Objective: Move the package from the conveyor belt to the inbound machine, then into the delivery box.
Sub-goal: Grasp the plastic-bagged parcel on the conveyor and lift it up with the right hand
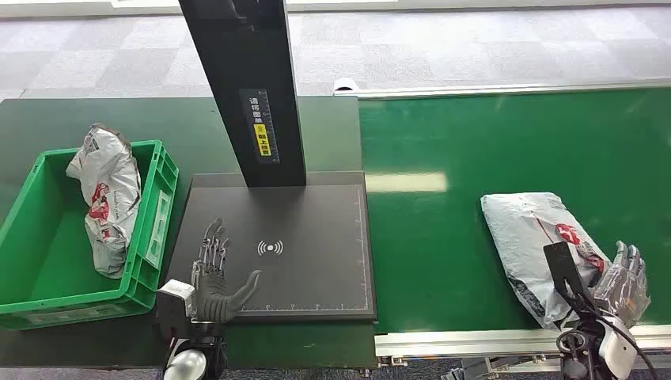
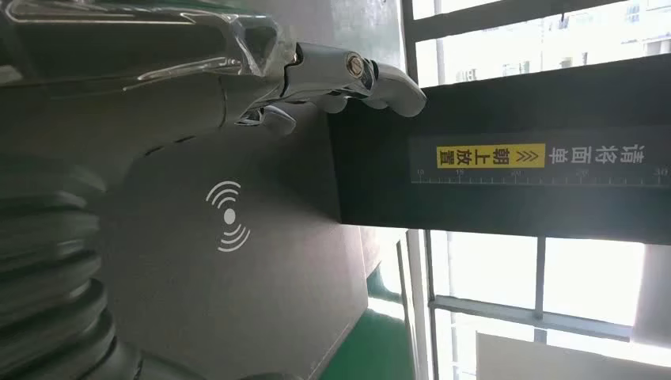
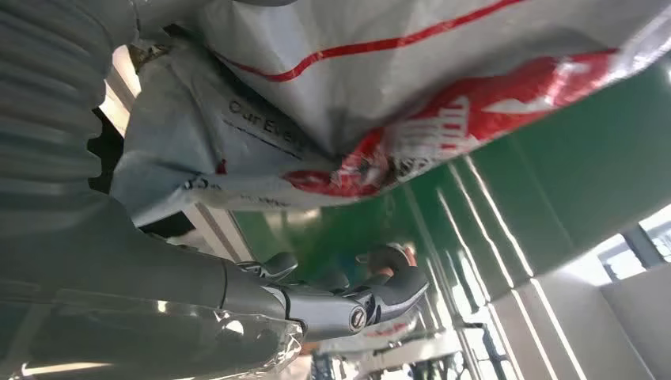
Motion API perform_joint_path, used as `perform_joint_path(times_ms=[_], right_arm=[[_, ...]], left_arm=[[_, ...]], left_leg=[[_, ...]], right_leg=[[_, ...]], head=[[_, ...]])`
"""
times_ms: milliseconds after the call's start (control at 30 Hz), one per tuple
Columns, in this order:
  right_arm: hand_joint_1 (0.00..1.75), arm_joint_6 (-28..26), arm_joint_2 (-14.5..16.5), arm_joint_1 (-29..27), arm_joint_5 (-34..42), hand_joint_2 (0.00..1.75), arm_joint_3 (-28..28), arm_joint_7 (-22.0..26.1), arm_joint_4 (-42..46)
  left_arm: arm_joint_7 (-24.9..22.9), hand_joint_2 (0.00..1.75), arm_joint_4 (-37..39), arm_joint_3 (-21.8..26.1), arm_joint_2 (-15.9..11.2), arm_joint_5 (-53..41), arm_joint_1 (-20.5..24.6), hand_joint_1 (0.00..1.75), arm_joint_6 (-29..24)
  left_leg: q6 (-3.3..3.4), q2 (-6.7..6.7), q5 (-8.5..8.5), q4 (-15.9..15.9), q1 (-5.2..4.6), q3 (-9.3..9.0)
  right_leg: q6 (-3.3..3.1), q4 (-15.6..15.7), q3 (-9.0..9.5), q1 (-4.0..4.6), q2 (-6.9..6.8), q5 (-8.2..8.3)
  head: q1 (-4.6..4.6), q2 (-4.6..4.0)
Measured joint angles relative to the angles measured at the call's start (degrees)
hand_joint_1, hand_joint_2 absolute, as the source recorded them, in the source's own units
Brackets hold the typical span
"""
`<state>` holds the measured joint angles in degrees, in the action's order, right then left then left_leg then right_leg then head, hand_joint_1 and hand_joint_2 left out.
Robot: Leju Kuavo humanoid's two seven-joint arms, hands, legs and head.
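Note:
The package (image 1: 532,237), a white-grey mailer bag with red print, lies on the green conveyor belt (image 1: 475,142) near its front edge. My right hand (image 1: 625,279) sits at the bag's near right corner with fingers spread, holding nothing. In the right wrist view the package (image 3: 380,63) lies close over the hand (image 3: 316,305); whether they touch is unclear. The inbound machine's dark plate (image 1: 316,261) carries a white signal mark. My left hand (image 1: 214,277) hovers open over the plate's near left part, and it appears as a hand (image 2: 316,71) beside the mark (image 2: 228,215).
A green delivery box (image 1: 150,229) stands left of the plate with another mailer bag (image 1: 107,198) inside. The machine's black post (image 1: 245,87) rises from the back of the plate. A metal rail (image 1: 475,342) runs along the belt's front edge.

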<state>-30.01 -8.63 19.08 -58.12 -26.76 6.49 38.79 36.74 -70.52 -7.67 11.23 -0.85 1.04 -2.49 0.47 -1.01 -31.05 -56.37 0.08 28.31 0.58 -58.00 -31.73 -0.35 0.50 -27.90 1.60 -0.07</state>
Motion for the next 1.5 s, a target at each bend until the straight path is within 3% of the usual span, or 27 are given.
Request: perform_joint_path(times_ms=[267, 400, 667, 1000, 1333, 1500], right_arm=[[0.0, 0.2, -0.4, 0.7, 1.9, 1.75, -2.7, 2.4, -6.2], [1.72, 1.4, -0.4, 0.8, 2.5, 1.75, -3.5, 3.0, -7.5], [1.75, 5.7, 0.0, 2.9, 5.4, 1.75, -3.7, 7.2, -9.4], [1.75, 6.1, 1.7, 3.7, 9.7, 1.75, -3.0, 10.1, -6.5], [1.75, 2.6, 6.5, -4.3, 12.0, 1.75, 7.3, 8.2, 20.6], [1.75, 4.7, 8.8, -7.1, 13.6, 1.75, 14.0, 8.0, 33.0]], left_arm=[[-0.4, 1.75, 0.0, 0.2, 0.3, 0.0, 0.0, 0.0, 0.0], [-0.4, 1.75, 0.0, 0.2, 0.3, 0.0, 0.0, 0.0, 0.0], [-0.5, 1.75, 0.2, 0.3, 0.3, 0.0, 1.1, 0.0, 0.0], [-0.6, 1.75, 0.2, 0.3, 0.3, -0.4, 1.2, 0.0, 0.0], [-0.7, 1.75, -0.4, 0.7, 0.4, -1.0, 0.6, 0.0, -0.3], [-0.8, 1.75, -1.1, 1.0, 0.4, -1.0, 0.6, 0.0, -1.0]], left_leg=[[0.0, 0.01, 0.0, 0.0, 0.01, 0.01], [0.01, 0.02, 0.01, 0.0, 0.0, 0.0], [0.01, 0.03, 0.03, 0.0, 0.0, -0.01], [-0.01, 0.01, 0.06, 0.0, 0.0, 0.02], [-0.02, 0.01, 0.06, 0.0, 0.01, 0.06], [-0.03, 0.03, 0.07, 0.0, 0.01, 0.05]], right_leg=[[0.0, 0.0, 0.01, 0.0, 0.0, 0.0], [0.0, 0.0, 0.01, -0.01, 0.0, 0.0], [-0.02, 0.0, 0.01, -0.01, 0.01, 0.02], [-0.02, 0.0, 0.01, -0.01, 0.0, 0.02], [-0.03, -0.1, -0.03, 0.0, 0.0, 0.02], [-0.03, -0.1, -0.04, 0.0, 0.01, 0.02]], head=[[-0.01, 0.0], [-0.02, 0.0], [-0.01, 0.0], [-0.01, 0.0], [-0.01, 0.0], [-0.02, 0.0]])
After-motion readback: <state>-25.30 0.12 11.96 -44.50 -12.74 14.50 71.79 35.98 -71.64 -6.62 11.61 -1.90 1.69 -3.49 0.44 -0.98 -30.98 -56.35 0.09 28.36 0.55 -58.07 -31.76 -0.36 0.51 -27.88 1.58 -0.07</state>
